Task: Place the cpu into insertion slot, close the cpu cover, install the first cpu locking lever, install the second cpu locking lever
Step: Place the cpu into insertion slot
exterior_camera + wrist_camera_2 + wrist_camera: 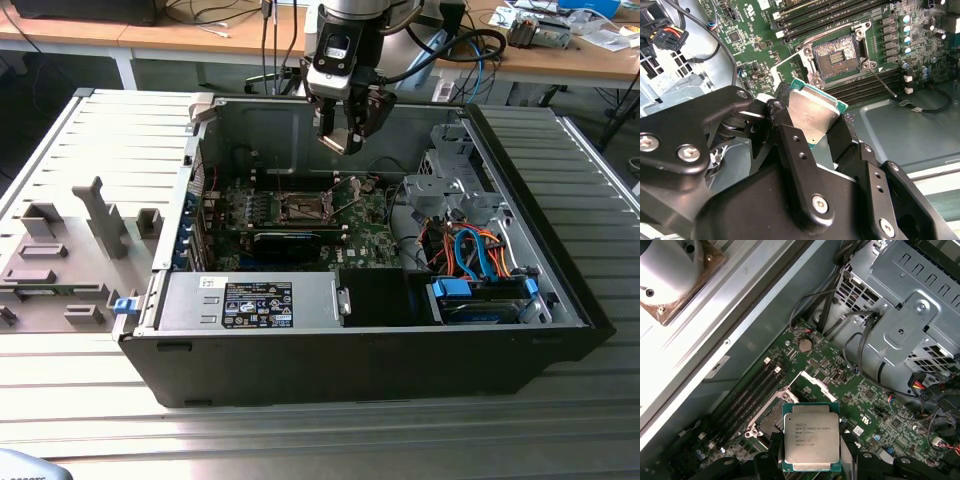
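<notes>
Currently the gripper point(343, 140) is clamped on the cpu point(812, 112), with black fingers point(795, 150) pinching two opposite edges. The silver metal top faces the camera in both wrist views, and a thin green rim shows around it. The chip is in the air, well above the insertion slot point(837, 56) and not touching it. In the first wrist view it overlaps the slot and hides most of it. The slot is uncovered, with its dark contact field exposed inside the silver rim. The cpu cover point(816, 382) looks swung up off the slot and stands along one edge of it, though I can't tell the exact angle. A thin locking lever point(884, 82) sticks out from one corner of the slot, slanting across the long black memory slots point(865, 89) just beside it. More memory slots run along the slot's opposite side. The green motherboard point(365, 225) surrounds the slot, with a coin cell point(805, 345) near it on the board. The grey drive cage point(910, 315) sits well apart from the slot, with cables running past it. All of this lies inside the open black case point(350, 360).
</notes>
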`<state>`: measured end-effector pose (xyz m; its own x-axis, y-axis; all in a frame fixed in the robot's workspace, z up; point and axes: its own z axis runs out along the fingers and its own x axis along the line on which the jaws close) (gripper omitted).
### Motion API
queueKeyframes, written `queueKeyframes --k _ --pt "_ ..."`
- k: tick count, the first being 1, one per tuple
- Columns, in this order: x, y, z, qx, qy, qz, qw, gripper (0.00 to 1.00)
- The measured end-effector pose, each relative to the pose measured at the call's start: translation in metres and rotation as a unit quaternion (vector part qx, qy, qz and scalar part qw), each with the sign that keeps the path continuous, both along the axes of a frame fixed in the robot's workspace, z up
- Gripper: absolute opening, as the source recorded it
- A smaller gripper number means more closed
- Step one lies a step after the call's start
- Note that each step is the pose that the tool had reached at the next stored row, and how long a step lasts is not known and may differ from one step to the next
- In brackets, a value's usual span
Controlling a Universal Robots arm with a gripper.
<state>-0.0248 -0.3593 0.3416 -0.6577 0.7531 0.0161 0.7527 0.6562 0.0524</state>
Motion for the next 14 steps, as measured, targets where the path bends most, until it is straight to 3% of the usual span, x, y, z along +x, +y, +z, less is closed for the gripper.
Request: queueKeyframes --k 14 --pt "0.0 0.0 -0.0002 0.0 0.0 -0.008 0.99997 0.54"
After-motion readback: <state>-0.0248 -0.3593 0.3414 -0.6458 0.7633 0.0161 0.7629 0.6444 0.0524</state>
